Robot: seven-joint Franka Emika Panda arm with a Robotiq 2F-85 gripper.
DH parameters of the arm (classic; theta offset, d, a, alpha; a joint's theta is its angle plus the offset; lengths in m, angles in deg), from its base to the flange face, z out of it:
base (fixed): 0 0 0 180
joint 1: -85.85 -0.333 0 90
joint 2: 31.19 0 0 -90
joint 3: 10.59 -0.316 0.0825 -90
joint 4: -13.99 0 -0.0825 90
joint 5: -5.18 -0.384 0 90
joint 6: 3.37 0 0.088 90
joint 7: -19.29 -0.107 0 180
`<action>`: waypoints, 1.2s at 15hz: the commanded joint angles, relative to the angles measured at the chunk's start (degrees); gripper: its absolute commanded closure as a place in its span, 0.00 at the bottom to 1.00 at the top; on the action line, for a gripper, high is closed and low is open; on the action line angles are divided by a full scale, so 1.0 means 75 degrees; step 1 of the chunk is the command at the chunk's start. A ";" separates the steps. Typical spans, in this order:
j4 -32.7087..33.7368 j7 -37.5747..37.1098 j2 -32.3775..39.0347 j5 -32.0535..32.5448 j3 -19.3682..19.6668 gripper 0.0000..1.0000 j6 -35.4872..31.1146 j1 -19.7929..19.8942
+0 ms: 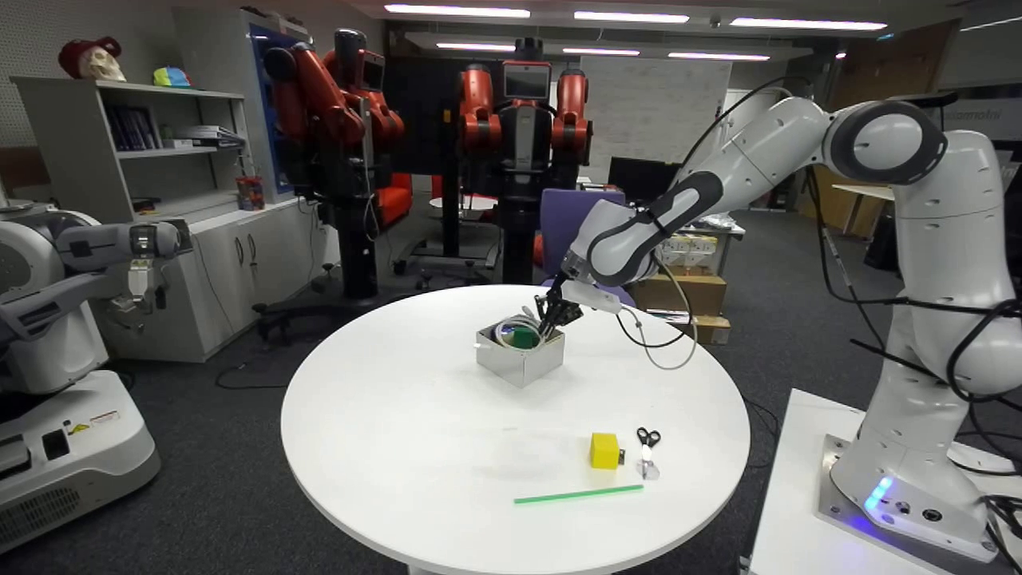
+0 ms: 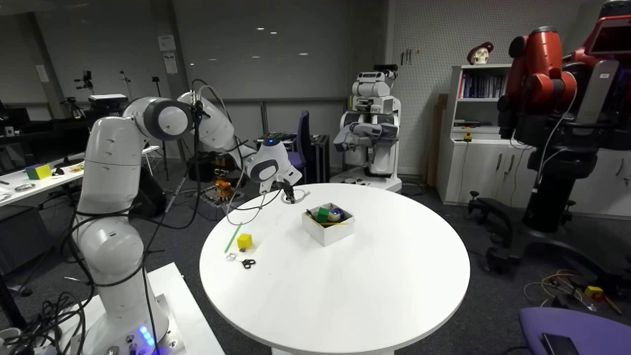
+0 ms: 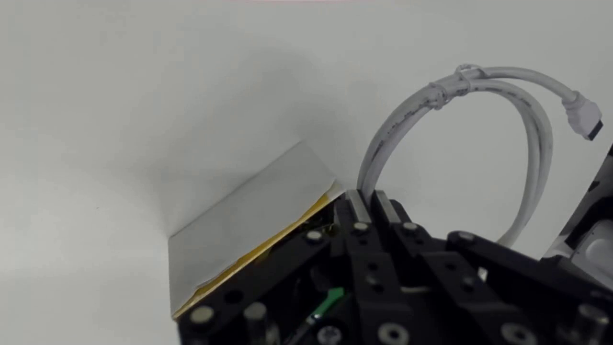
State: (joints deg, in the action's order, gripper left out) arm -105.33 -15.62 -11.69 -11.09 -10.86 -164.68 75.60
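Note:
My gripper (image 3: 368, 195) is shut on a coiled white cable (image 3: 393, 127), whose strands run between the fingertips. The loop stands out to the right in the wrist view, with a plug at its free end. Beside the gripper is an open white box (image 3: 254, 203); its interior is mostly hidden there by the fingers. In an exterior view the gripper (image 2: 292, 198) and cable are off to one side of the box (image 2: 323, 236). Inside the box lie a green cube (image 2: 323, 214), a blue-and-white round thing (image 2: 335, 215) and a yellow strip (image 2: 334, 224). Whether the cable touches the table is unclear.
On the round white table (image 1: 399, 447) lie a yellow cube (image 1: 604, 451) with a small dark thing against it, black-handled scissors (image 1: 648, 438) and a green strip (image 1: 579, 494). A purple chair (image 1: 575, 216) and other robots stand around the table.

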 commanded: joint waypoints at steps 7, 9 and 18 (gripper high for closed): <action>0.1350 -0.0646 0.1079 0.0141 0.1005 0.98 0.0481 0.0416; 0.1577 -0.0791 0.1256 0.0143 0.1091 0.98 0.0611 0.0484; 0.1711 -0.1356 0.1543 0.0351 0.1113 0.23 0.0717 0.0224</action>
State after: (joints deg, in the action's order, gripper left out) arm -92.50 -24.00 0.63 -10.00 -2.25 -160.61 77.82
